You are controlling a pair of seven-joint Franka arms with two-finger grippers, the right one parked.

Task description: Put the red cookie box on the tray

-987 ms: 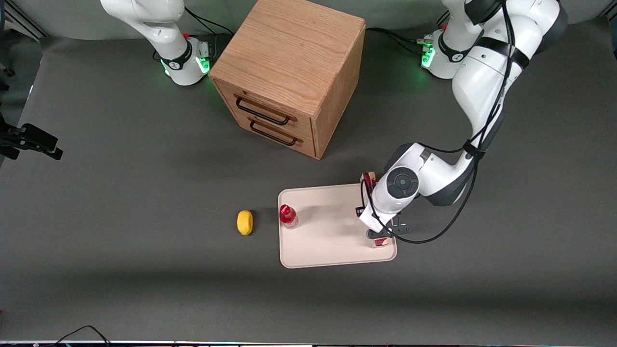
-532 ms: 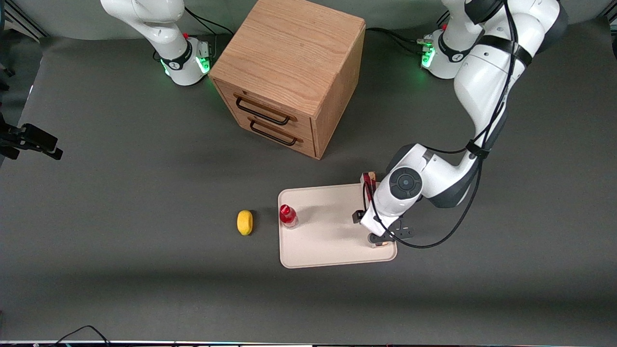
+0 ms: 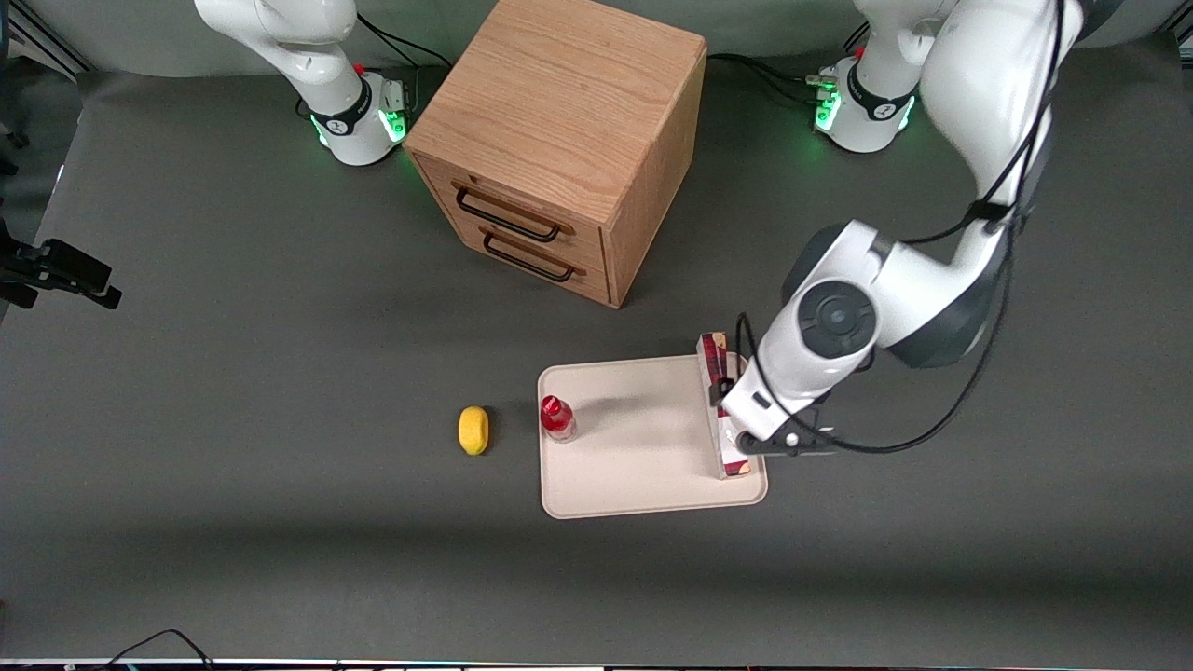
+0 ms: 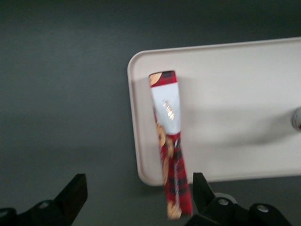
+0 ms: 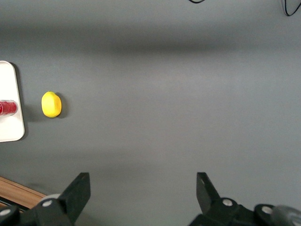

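The red cookie box (image 4: pixel 170 143) lies flat along the edge of the tray (image 3: pixel 634 466) nearest the working arm, one end poking out past the rim on the side farther from the front camera. The gripper (image 4: pixel 136 200) hovers above the box with its fingers (image 4: pixel 73 195) spread wide, holding nothing. On the tray's edge toward the parked arm stands a small red bottle (image 3: pixel 557 417), with a lemon (image 3: pixel 473 430) on the table at about its 9 o'clock. A wooden drawer cabinet (image 3: pixel 559 140) sits at the tray's 11 o'clock.
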